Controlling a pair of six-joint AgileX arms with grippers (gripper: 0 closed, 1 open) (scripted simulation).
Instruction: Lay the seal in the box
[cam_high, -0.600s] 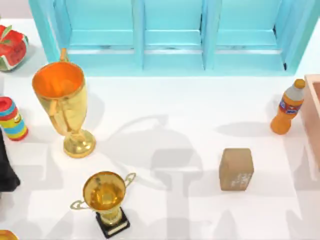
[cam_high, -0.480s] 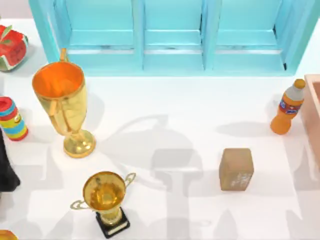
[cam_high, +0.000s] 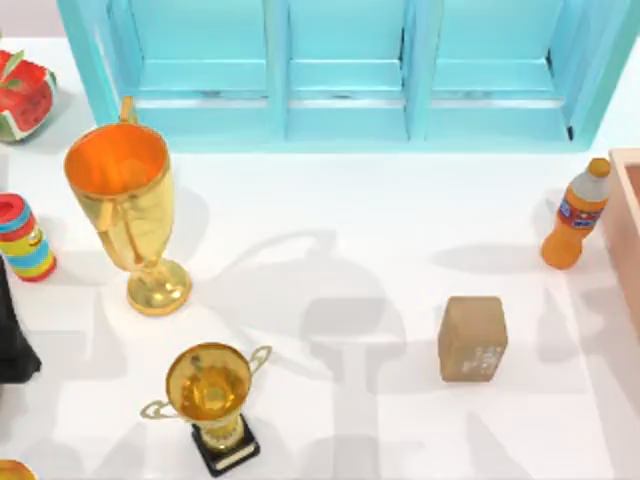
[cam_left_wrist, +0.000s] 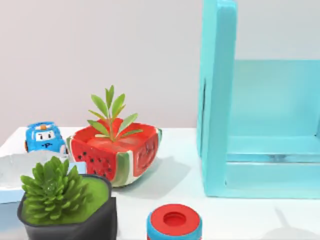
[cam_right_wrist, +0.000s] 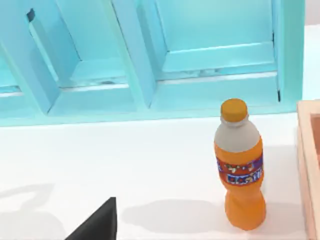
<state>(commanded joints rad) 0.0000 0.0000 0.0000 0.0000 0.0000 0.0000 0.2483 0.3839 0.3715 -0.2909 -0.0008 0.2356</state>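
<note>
Sitting alone on the white surface (cam_high: 330, 200), the seal (cam_high: 472, 338) has not been picked up yet. The box (cam_high: 625, 225) waits at the right edge, near the orange bottle (cam_high: 576, 213). Whether either pincer is spread or pressed together, I cannot tell. Everything is left to do.

Lighting: bright, even, diffuse. White table (cam_high: 330, 200) carried soft grey shadows, broad overlapping ones at centre; the orange bottle (cam_right_wrist: 240, 172) cast one sideways toward the table's left. Large gold trophy (cam_high: 125, 215) showed mild glossy highlights. Edges soft throughout; no glare, no visible edge distortion
</note>
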